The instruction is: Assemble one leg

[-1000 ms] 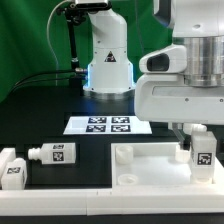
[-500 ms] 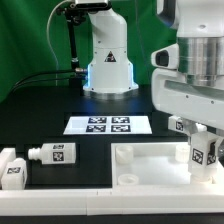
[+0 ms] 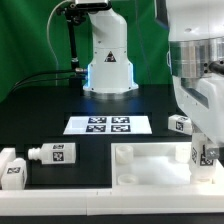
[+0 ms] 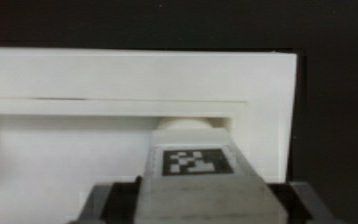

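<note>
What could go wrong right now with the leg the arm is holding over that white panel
1. The leg in the tool sits at the white panel's corner socket; if it is off-centre or tilted, the stub could jam on the rim.
2. Pushing down could shift the panel.
3. The exterior view shows the socket below the arm, but alignment is hard to confirm.

a black table is seen in front of a green backdrop. the marker board, a flat white sheet printed with several black-and-white tags, is laid flat on the table near its middle. a large flat white panel is placed on the table toward the exterior view's right; a round corner socket is shown at its near corner. in the wrist view the panel is seen against the dark table.
</note>
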Robot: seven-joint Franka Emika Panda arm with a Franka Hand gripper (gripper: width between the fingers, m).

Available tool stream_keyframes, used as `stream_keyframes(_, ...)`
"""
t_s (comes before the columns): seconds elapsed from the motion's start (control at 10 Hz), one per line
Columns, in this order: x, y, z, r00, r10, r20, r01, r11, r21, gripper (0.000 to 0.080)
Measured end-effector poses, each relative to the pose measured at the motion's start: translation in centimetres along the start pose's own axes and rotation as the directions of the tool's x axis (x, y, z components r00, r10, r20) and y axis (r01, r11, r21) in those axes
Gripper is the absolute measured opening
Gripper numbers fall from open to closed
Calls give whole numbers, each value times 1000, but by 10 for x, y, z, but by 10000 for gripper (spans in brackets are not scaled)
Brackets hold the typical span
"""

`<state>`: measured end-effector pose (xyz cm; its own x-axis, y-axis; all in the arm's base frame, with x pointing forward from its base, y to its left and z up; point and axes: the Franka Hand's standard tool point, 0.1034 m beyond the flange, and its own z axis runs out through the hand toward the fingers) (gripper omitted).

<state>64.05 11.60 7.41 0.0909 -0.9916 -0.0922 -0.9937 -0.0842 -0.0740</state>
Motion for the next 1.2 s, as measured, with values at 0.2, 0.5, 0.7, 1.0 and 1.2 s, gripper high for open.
stream_keyframes(0.2,0,0,2,918,-394,-36,395,919,5,343)
stream_keyframes(0.5,0,-1,-1,748,-662,-44,662,749,-11,643)
stream_keyframes(0.7,1,-1,0,638,-769,-41,769,639,-18,643)
stream_keyframes(1.0,1,-1,1,432,-901,-45,900,434,-49,649)
stream_keyframes(1.2,1,-1,1,446,-894,-46,892,448,-51,649)
